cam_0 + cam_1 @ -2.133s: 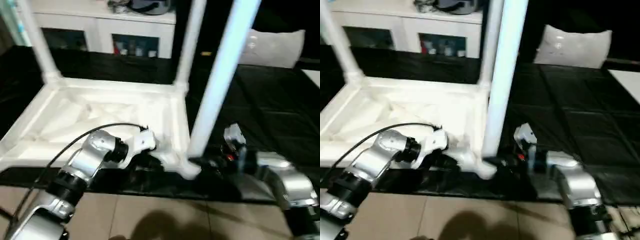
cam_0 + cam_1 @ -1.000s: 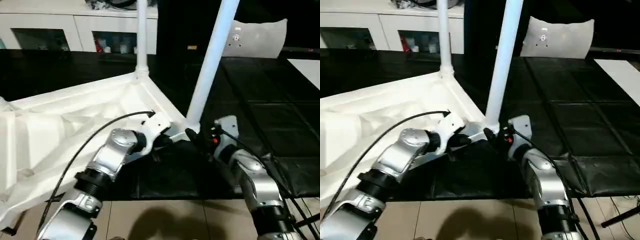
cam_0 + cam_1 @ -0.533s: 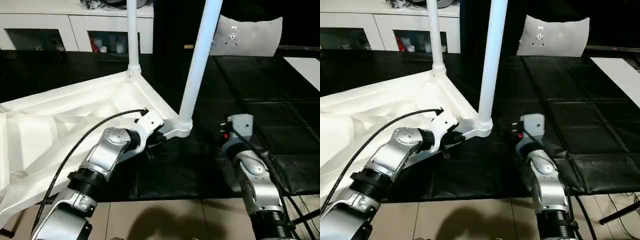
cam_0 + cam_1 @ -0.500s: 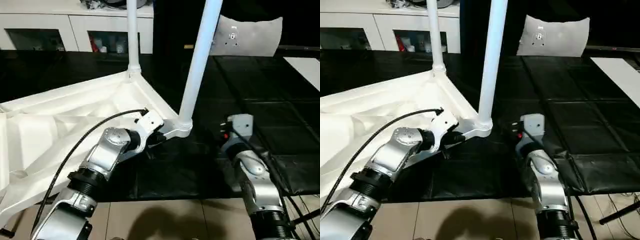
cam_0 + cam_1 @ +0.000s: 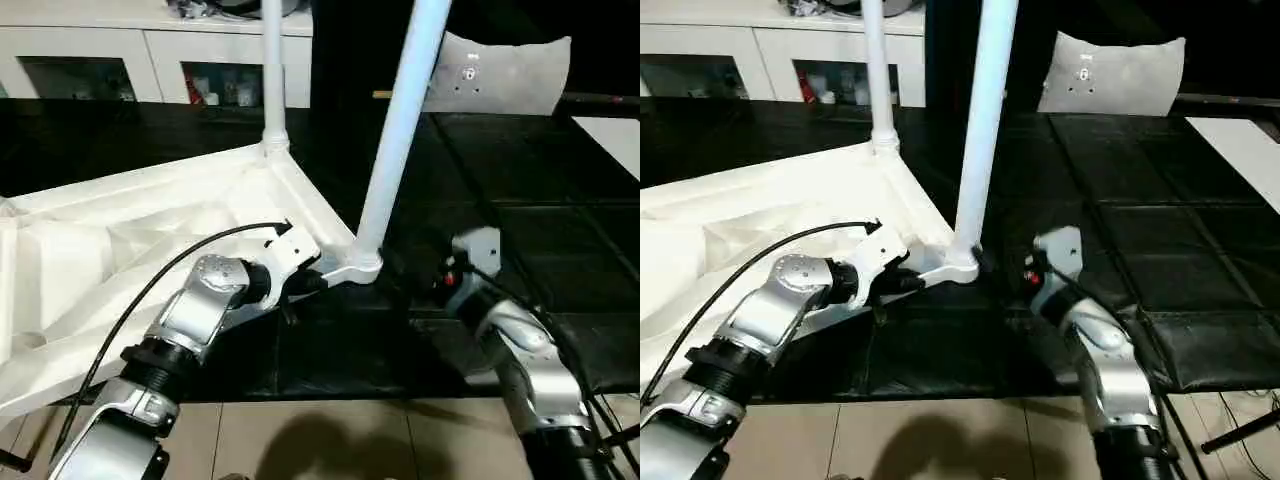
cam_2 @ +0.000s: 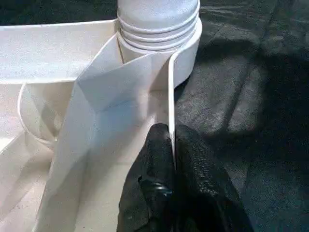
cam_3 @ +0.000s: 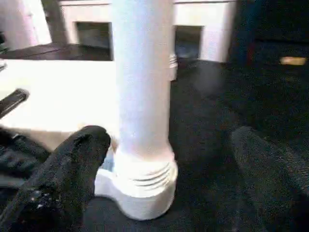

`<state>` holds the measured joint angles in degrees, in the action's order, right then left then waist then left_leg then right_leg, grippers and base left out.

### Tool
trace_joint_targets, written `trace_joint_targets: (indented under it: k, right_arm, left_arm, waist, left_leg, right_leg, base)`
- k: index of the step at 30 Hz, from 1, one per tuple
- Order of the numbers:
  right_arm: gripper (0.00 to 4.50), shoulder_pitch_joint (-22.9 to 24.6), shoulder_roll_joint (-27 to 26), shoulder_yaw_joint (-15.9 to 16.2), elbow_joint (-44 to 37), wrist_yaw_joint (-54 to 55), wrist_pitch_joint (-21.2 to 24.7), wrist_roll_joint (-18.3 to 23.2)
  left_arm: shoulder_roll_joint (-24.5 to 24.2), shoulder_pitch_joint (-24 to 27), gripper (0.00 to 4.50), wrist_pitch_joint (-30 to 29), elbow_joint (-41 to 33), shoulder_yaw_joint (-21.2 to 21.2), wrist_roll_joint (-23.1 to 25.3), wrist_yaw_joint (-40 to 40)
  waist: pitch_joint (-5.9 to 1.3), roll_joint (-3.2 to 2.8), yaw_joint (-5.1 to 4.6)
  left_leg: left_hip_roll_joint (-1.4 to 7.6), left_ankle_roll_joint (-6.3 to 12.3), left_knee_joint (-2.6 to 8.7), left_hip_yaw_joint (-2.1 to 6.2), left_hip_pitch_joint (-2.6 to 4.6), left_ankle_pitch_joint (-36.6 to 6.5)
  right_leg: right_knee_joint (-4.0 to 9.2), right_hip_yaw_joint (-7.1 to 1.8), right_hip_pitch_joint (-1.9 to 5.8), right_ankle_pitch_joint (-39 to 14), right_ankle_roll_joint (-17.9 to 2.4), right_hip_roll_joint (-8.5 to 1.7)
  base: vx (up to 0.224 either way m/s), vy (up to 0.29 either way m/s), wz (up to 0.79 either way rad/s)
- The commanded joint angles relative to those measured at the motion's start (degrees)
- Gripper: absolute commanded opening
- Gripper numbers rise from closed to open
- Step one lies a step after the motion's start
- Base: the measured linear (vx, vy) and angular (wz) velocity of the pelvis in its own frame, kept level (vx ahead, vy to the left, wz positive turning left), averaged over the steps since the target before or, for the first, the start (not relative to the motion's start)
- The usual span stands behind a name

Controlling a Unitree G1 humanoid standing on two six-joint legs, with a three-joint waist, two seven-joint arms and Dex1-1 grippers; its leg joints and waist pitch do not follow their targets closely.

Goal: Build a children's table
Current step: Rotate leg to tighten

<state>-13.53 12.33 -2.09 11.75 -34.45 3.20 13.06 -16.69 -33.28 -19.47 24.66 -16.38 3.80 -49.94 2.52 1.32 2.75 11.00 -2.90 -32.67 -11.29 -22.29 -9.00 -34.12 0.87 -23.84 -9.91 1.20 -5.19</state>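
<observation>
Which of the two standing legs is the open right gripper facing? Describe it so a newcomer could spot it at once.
Start from the white tabletop lying underside up on the black mat. Two legs stand from its corner sockets. The one meant is the near leg, thicker-looking and leaning, in the corner beside the right gripper; the far leg stands upright by the cabinet.

1. A home-like room or test space.
2. White cabinet [image 5: 150,60] with glass-fronted shelves at the far left.
3. Black padded mats [image 5: 520,240] over a tiled floor [image 5: 330,440].
4. A curved grey panel at the far right.
</observation>
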Motion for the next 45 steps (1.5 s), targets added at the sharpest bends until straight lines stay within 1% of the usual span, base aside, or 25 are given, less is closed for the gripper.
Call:
trace_joint_targets:
  k: [1, 3, 4, 5, 6, 7, 9, 14, 15, 18, 19, 20, 22, 23, 25, 26, 27, 29, 32, 36, 37, 41, 42, 43, 45]
  right_arm:
    - [4.46, -1.16, 0.36, -1.25, 0.82, 2.56, -1.05, -1.37]
    - [4.46, -2.53, -0.30, -2.84, 3.11, 7.78, -2.61, -3.26]
    - [4.46, -2.80, -0.49, -3.24, 3.56, 8.71, -3.00, -3.42]
    - [4.46, -3.08, -0.72, -3.75, 3.86, 10.21, -3.18, -3.77]
    - [4.46, -3.29, -1.04, -4.39, 4.04, 11.88, -3.14, -3.94]
    - [4.46, -3.31, -1.07, -4.47, 4.06, 12.09, -3.13, -3.96]
    - [4.46, -3.52, -1.51, -5.45, 4.19, 15.16, -3.10, -4.34]
    - [4.46, -3.70, -2.36, -6.60, 4.74, 18.92, -3.32, -4.70]
    - [4.46, -3.64, -2.61, -6.47, 4.99, 19.10, -3.54, -4.57]
    - [4.46, -3.26, -2.86, -5.94, 4.89, 18.44, -3.72, -4.30]
    - [4.46, -2.81, -3.21, -5.43, 4.18, 16.34, -3.27, -2.83]
    - [4.46, -2.53, -3.11, -4.76, 3.55, 14.49, -3.01, -2.02]
    - [4.46, -2.02, -2.60, -3.32, 2.23, 10.78, -2.12, -0.60]
    - [4.46, -2.02, -2.60, -3.32, 2.23, 10.78, -2.12, -0.60]
    - [4.46, -1.44, -1.73, -1.83, 0.75, 6.50, -0.42, 0.89]
    - [4.46, -1.32, -1.49, -1.47, 0.59, 5.69, -0.35, 0.97]
    - [4.46, -1.11, -1.08, -0.78, 0.31, 4.38, -0.40, 0.94]
    - [4.46, -0.97, -0.90, -0.35, 0.11, 3.68, -0.44, 0.91]
    - [4.46, -1.05, -0.90, -0.36, 0.28, 3.74, -0.55, 0.91]
    - [4.46, -1.09, -0.64, -0.13, 0.23, 2.11, -0.55, 1.67]
    - [4.46, -0.77, 1.04, 0.86, -0.17, -1.40, -0.13, 2.01]
    - [4.46, -0.39, 5.59, 2.86, -0.16, -9.18, 0.43, 2.21]
    - [4.46, -0.39, 5.59, 2.86, -0.16, -9.18, 0.43, 2.21]
    - [4.46, -0.56, 6.61, 3.21, 0.03, -10.64, 0.61, 2.17]
    - [4.46, -0.95, 8.03, 3.73, 0.43, -12.65, 1.06, 2.09]
  left_arm:
    - [-0.28, 0.69, 0.00, 0.93, -0.96, -0.21, -1.05, -0.76]
    - [-0.26, 0.73, 0.00, 0.97, -1.01, -0.07, -0.95, -0.82]
    - [-0.26, 0.76, 0.00, 1.00, -1.04, -0.02, -0.91, -0.87]
    - [-0.26, 0.78, 0.00, 0.99, -1.07, 0.04, -0.90, -0.88]
    - [-0.29, 0.80, 0.00, 0.96, -1.13, 0.06, -0.90, -0.88]
    - [-0.30, 0.81, 0.00, 0.96, -1.14, 0.06, -0.90, -0.88]
    - [-0.40, 0.87, 0.00, 0.87, -1.34, 0.05, -1.01, -0.81]
    - [-0.52, 1.00, 0.00, 0.77, -1.54, 0.02, -1.07, -0.83]
    - [-0.56, 1.04, 0.00, 0.74, -1.58, 0.03, -1.05, -0.90]
    - [-0.65, 1.11, 0.00, 0.68, -1.71, 0.00, -1.03, -1.12]
    - [-0.77, 1.24, 0.00, 0.59, -2.02, -0.06, -1.09, -1.36]
    - [-0.84, 1.27, 0.00, 0.59, -2.10, -0.10, -1.12, -1.52]
    - [-0.93, 1.27, 0.00, 0.62, -2.14, -0.19, -1.16, -1.76]
    - [-0.93, 1.27, 0.00, 0.62, -2.14, -0.19, -1.16, -1.76]
    - [-1.04, 1.21, 0.00, 0.75, -2.07, -0.35, -1.12, -2.07]
    - [-1.06, 1.20, 0.00, 0.77, -2.06, -0.39, -1.11, -2.12]
    - [-1.12, 1.14, 0.00, 0.87, -2.00, -0.48, -1.11, -2.34]
    - [-1.18, 1.07, 0.00, 1.02, -1.90, -0.59, -1.12, -2.61]
    - [-1.20, 1.15, 0.00, 0.97, -2.11, -0.69, -1.14, -2.83]
    - [-1.52, 1.48, 0.00, 1.20, -2.70, -1.24, -1.37, -4.28]
    - [-2.33, 1.99, 0.00, 2.42, -3.36, -2.00, -1.67, -6.59]
    - [-4.76, 3.09, 0.00, 5.71, -5.26, -4.20, -2.26, -12.90]
    - [-4.76, 3.09, 0.00, 5.71, -5.26, -4.20, -2.26, -12.90]
    - [-5.37, 3.20, 0.00, 6.48, -5.47, -4.85, -2.11, -14.19]
    - [-6.19, 3.37, 0.00, 7.64, -5.83, -5.82, -1.83, -15.91]
  waist:
    - [-3.55, 0.47, 0.38]
    - [-3.59, 0.46, 0.40]
    - [-3.59, 0.49, 0.25]
    - [-3.63, 0.67, 0.38]
    - [-3.63, 0.67, 0.38]
    - [-3.69, 0.54, 0.38]
    - [-3.67, 0.53, 0.46]
    - [-3.59, 0.54, 0.43]
    - [-3.58, 0.41, 0.42]
    - [-3.59, 0.44, 0.37]
    - [-3.64, 0.44, 0.36]
    - [-3.65, 0.31, 0.38]
    - [-3.61, 0.38, 0.36]
    - [-3.59, 0.33, 0.35]
    - [-3.50, 0.37, 0.44]
    - [-3.51, 0.34, 0.43]
    - [-3.56, -0.05, 0.47]
    - [-3.56, 0.17, 0.47]
    - [-3.64, 0.19, 0.54]
    - [-3.66, 0.21, 0.57]
    - [-3.66, 0.23, 0.72]
    - [-3.50, 0.16, 1.08]
    - [-3.62, 0.55, 1.01]
    - [-3.45, 0.29, 1.10]
    - [-3.38, 0.30, 1.22]
  left_leg:
    - [1.37, 2.45, 3.29, 0.54, 1.01, -13.40]
    - [1.35, 1.94, 3.23, 0.52, 1.10, -13.08]
    - [1.27, 1.86, 3.24, 0.49, 1.03, -12.94]
    - [1.28, 1.95, 3.17, 0.46, 1.07, -12.38]
    - [1.28, 1.95, 3.17, 0.46, 1.07, -12.38]
    - [1.23, 2.28, 3.13, 0.43, 1.08, -11.45]
    - [1.19, 2.49, 3.08, 0.38, 1.07, -11.14]
    - [1.17, 2.15, 3.18, 0.44, 1.10, -12.37]
    - [1.18, 2.12, 3.21, 0.47, 1.09, -12.49]
    - [1.20, 2.18, 3.20, 0.47, 1.06, -12.66]
    - [1.21, 2.46, 3.18, 0.48, 1.07, -12.58]
    - [1.25, 2.56, 3.18, 0.55, 1.01, -12.50]
    - [1.28, 2.98, 3.18, 0.52, 0.99, -12.52]
    - [1.33, 3.13, 3.20, 0.53, 0.99, -12.68]
    - [1.37, 2.99, 3.28, 0.53, 1.06, -13.22]
    - [1.42, 2.81, 3.31, 0.59, 1.06, -13.46]
    - [1.42, 2.65, 3.31, 0.60, 1.15, -13.63]
    - [1.41, 2.34, 3.30, 0.57, 1.13, -13.75]
    - [1.39, 2.24, 3.27, 0.57, 1.14, -13.16]
    - [1.37, 2.70, 3.20, 0.55, 1.08, -12.44]
    - [1.40, 2.74, 3.22, 0.63, 1.11, -13.01]
    - [1.53, 2.87, 3.29, 0.53, 1.16, -13.80]
    - [1.53, 2.87, 3.23, 0.53, 1.21, -14.01]
    - [1.62, 2.64, 3.35, 0.56, 1.28, -14.83]
    - [1.68, 2.13, 3.44, 0.61, 1.37, -15.92]
  right_leg:
    - [3.80, -0.85, 2.58, -10.96, -11.17, -1.69]
    - [3.82, -0.88, 2.45, -11.47, -11.02, -1.75]
    - [3.81, -0.89, 2.44, -11.49, -11.11, -1.70]
    - [3.72, -0.90, 2.53, -10.60, -11.03, -1.66]
    - [3.72, -0.90, 2.53, -10.60, -11.03, -1.66]
    - [3.53, -0.89, 2.55, -8.94, -11.10, -1.55]
    - [3.52, -0.90, 2.58, -8.50, -11.14, -1.56]
    - [3.70, -0.86, 2.56, -10.59, -10.45, -1.57]
    - [3.69, -0.86, 2.53, -10.50, -10.38, -1.55]
    - [3.67, -0.84, 2.57, -10.09, -10.41, -1.55]
    - [3.60, -0.85, 2.63, -9.43, -10.59, -1.56]
    - [3.52, -0.84, 2.70, -9.07, -10.71, -1.60]
    - [3.54, -0.80, 2.71, -8.54, -10.95, -1.54]
    - [3.55, -0.80, 2.70, -8.62, -11.14, -1.56]
    - [3.67, -0.83, 2.67, -9.59, -11.17, -1.57]
    - [3.67, -0.82, 2.67, -10.11, -11.10, -1.61]
    - [3.67, -0.85, 2.62, -10.16, -11.15, -1.64]
    - [3.73, -0.85, 2.61, -10.16, -11.23, -1.60]
    - [3.57, -0.85, 2.63, -9.05, -11.54, -1.60]
    - [3.44, -0.84, 2.71, -7.78, -11.98, -1.59]
    - [3.52, -0.77, 2.85, -8.66, -11.92, -1.65]
    - [3.66, -0.89, 2.68, -9.57, -11.67, -1.67]
    - [3.64, -0.83, 2.74, -9.90, -11.63, -1.62]
    - [3.76, -0.88, 2.52, -11.53, -11.50, -1.72]
    - [3.86, -0.89, 2.46, -13.12, -11.16, -1.75]
  base:
    - [0.000, 0.000, 0.00]
    - [0.000, 0.000, 0.00]
    - [0.000, 0.000, 0.00]
    - [0.000, 0.000, 0.00]
    - [0.000, 0.000, 0.00]
    - [0.000, 0.000, 0.00]
    - [0.000, 0.000, 0.00]
    - [0.000, 0.000, 0.00]
    - [0.000, 0.000, 0.00]
    - [0.000, 0.000, 0.00]
    - [0.000, 0.000, 0.00]
    - [0.000, 0.000, 0.00]
    - [0.000, 0.000, 0.00]
    - [0.000, 0.000, 0.00]
    - [0.000, 0.000, 0.00]
    - [0.000, 0.000, 0.00]
    - [0.000, 0.000, 0.00]
    - [0.000, 0.000, 0.00]
    - [0.000, 0.000, 0.00]
    - [0.000, 0.000, 0.00]
    - [0.000, 0.000, 0.00]
    - [0.000, 0.000, 0.00]
    - [0.000, 0.000, 0.00]
    - [0.000, 0.000, 0.00]
    - [0.000, 0.000, 0.00]
